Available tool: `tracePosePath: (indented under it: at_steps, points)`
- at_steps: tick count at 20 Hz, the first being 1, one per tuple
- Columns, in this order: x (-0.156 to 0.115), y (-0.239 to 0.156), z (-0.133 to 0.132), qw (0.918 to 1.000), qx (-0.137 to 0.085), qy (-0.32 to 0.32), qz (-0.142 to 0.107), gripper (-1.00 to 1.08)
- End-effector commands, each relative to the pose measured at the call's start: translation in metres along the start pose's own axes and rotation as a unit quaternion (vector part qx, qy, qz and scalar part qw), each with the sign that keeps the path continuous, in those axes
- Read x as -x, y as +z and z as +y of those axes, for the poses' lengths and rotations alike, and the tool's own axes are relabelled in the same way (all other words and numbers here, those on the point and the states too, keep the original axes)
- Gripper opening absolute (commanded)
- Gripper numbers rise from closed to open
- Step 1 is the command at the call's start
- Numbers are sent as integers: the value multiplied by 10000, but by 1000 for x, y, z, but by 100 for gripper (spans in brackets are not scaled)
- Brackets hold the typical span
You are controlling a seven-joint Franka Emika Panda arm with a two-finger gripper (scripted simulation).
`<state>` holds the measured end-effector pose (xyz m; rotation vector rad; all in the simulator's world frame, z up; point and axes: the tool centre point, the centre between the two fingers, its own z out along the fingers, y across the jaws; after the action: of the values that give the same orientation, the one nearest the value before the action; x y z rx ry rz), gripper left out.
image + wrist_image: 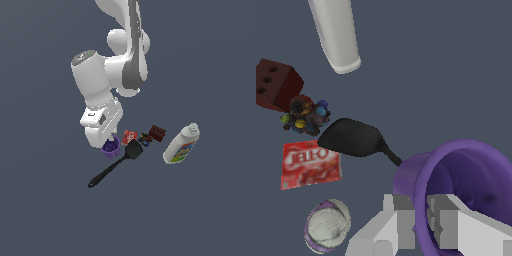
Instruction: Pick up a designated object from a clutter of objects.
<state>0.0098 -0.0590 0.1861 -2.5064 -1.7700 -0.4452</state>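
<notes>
You see a plain slate-blue floor (215,215) under everything; the cup (466,170) is solid purple, darker inside; the spatula (116,165) is matt black from blade to handle; the box (310,164) is red with white "JELL-O" lettering; the block (276,84) is dark red-brown with darker holes; the bottle (182,145) is white with a multicoloured label; the ball (328,225) is whitish with grey panel seams; the small cluster (305,116) is speckled blue, yellow and red; the gripper (421,220) is white-grey.

We see the purple cup (466,175) as smooth, faintly glossy plastic, the spatula (351,137) as matt black, the red box (310,164) as printed card, and the gripper fingers (456,225) as matt grey.
</notes>
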Motion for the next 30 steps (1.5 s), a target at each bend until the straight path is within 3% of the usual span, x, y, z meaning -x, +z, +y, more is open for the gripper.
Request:
tracePosePath:
  at_steps: [1,30]
  points:
    - [-3,-20,11,10000,3,-4,1,-100]
    - [-24,-224,137,10000,18,31,-18,-100]
